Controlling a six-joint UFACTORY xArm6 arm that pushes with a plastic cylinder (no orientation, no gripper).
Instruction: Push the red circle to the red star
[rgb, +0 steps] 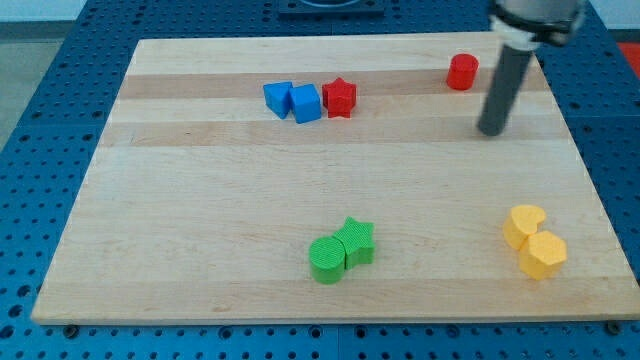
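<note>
The red circle (462, 72) sits near the view's top right of the wooden board (200, 220). The red star (340, 97) lies left of it, at the top middle, touching a blue cube (306, 103). My tip (491, 131) is the lower end of a dark rod. It stands below and slightly right of the red circle, apart from it. Nothing is touching the tip.
A second blue block (278, 98) sits left of the blue cube. A green circle (327, 259) and a green star (356, 241) touch at the bottom middle. A yellow heart (524, 225) and a yellow hexagon (544, 254) lie at the bottom right.
</note>
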